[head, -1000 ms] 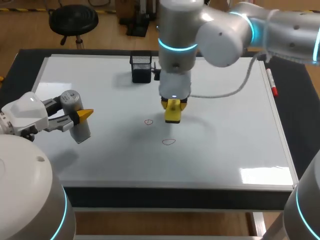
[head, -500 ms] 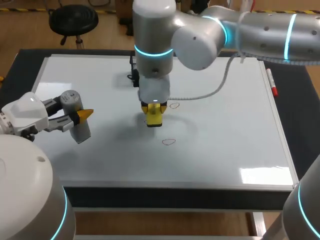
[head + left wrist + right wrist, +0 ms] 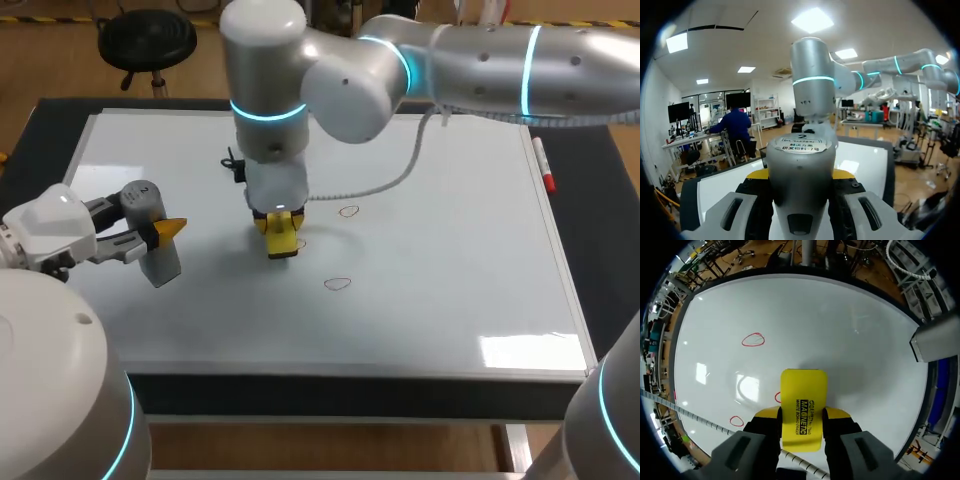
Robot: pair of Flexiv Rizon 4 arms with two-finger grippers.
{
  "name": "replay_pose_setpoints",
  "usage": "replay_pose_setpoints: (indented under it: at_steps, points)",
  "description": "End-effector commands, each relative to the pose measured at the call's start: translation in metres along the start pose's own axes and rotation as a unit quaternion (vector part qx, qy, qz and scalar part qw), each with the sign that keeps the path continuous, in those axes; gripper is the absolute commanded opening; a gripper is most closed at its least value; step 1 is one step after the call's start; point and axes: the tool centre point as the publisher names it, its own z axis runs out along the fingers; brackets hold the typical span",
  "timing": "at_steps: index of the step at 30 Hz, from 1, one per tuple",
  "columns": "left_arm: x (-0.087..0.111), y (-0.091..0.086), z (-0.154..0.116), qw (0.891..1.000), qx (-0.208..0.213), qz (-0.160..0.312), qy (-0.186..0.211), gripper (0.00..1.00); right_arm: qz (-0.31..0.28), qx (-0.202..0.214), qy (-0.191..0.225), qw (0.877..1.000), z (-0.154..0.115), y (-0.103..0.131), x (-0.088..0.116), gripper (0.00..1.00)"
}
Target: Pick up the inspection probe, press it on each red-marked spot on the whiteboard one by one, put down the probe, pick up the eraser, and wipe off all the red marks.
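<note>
- The right arm comes in from the far right and reaches past the middle of the whiteboard (image 3: 450, 280), which covers most of the dark table (image 3: 606, 260).
- The right claw (image 3: 281, 236) is clamped on the yellow eraser (image 3: 284, 245), one yellow-tipped finger on each long side. The wrist view shows the same grip, with the right claw (image 3: 802, 415) around the eraser (image 3: 804, 400).
- The eraser sits low at the board, left of its centre. Whether it presses on the surface cannot be told.
- A red mark (image 3: 298, 243) lies just beside the eraser on the right and is partly hidden by it.
- A second red mark (image 3: 348, 211) is to the far right of the eraser, and a third red mark (image 3: 338, 283) is to its near right. Both are clear of the eraser.
- The left claw (image 3: 158, 232) hangs over the left part of the board, clamped on the grey cylindrical inspection probe (image 3: 163, 262), which is held off the surface.
- In the left wrist view the probe (image 3: 799, 150) fills the gap between the fingers.
- A red marker (image 3: 543, 165) lies along the board's right edge, well apart from both claws.
</note>
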Motion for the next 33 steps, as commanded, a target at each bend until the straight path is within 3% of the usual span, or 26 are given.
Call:
replay_pose_setpoints:
  at_steps: [1, 17, 33]
  points:
    - [0.001, -0.001, 0.003, 1.000, 0.001, 0.001, -0.004, 0.00, 0.005, -0.001, 0.003, 1.000, 0.004, -0.002, -0.006, 0.00]
    - [0.001, -0.001, 0.003, 1.000, 0.001, 0.001, -0.004, 0.00, 0.028, 0.001, -0.023, 0.999, 0.012, 0.000, 0.003, 0.00]
    - [0.001, -0.001, 0.003, 1.000, 0.001, 0.001, -0.004, 0.00, 0.056, -0.013, -0.020, 0.998, 0.021, 0.004, 0.027, 0.00]
